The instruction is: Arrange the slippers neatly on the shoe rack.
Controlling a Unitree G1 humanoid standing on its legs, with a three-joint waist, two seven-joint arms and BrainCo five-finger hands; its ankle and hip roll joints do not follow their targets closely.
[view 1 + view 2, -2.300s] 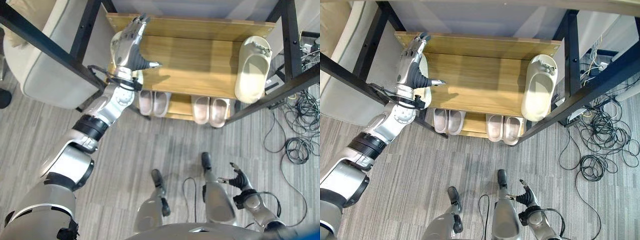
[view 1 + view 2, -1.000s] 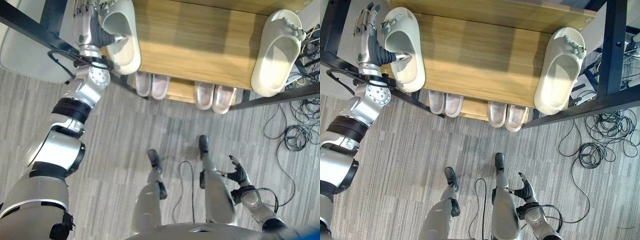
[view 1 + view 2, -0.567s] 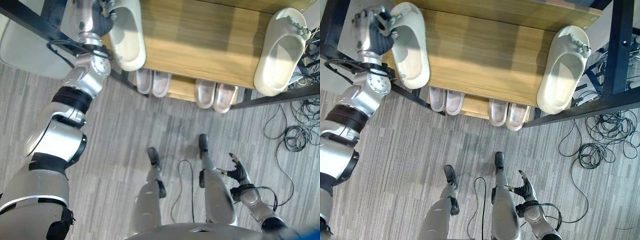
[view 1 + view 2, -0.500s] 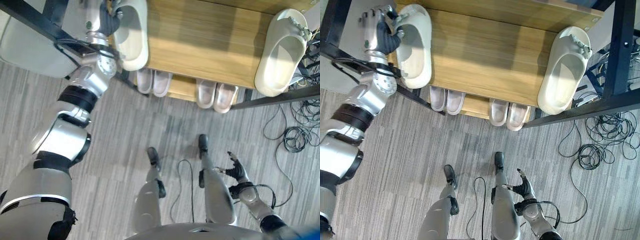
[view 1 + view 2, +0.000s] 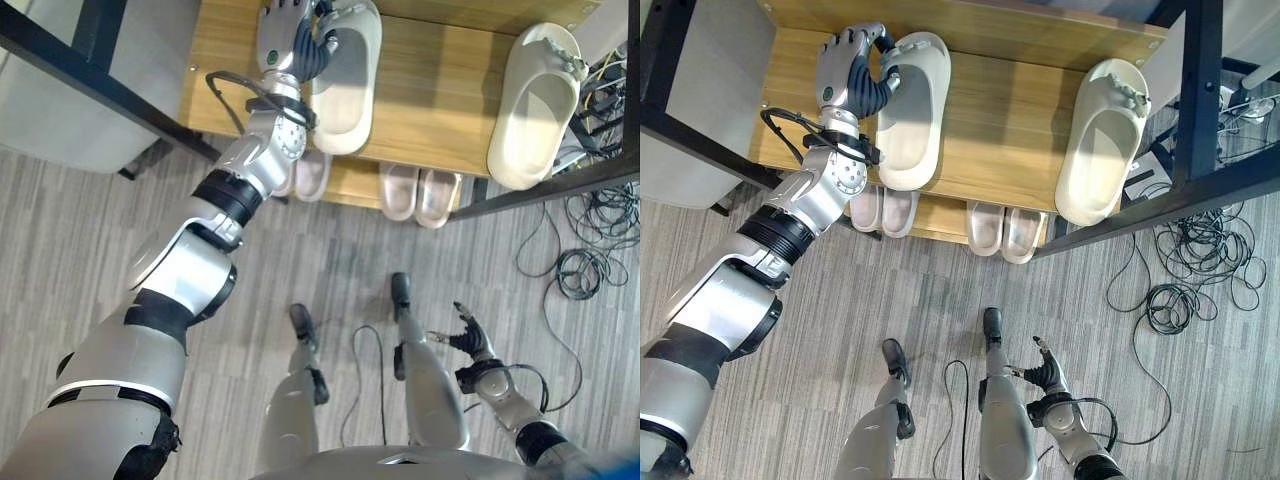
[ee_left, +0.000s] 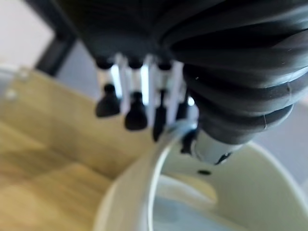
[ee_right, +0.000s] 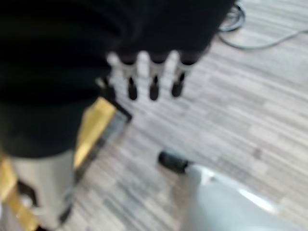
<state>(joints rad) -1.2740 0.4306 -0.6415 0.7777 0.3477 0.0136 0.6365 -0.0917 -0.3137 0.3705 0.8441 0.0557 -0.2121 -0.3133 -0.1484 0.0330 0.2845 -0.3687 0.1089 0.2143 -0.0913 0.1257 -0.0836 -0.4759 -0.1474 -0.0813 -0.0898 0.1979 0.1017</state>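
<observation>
Fingers of the right hand (image 5: 468,338) hang loose and open, low by the grey striped floor (image 5: 90,250). Two pairs of small pale pink slippers (image 5: 940,222) sit tidy on the lower shelf. Higher up, on the wooden shoe rack's top shelf (image 5: 1010,120), the left hand (image 5: 852,72) grips one big cream rubber slipper (image 5: 912,112). Its twin cream slipper (image 5: 1096,140) lies well apart, hanging over the front edge. I think the pair must yet be brought together.
</observation>
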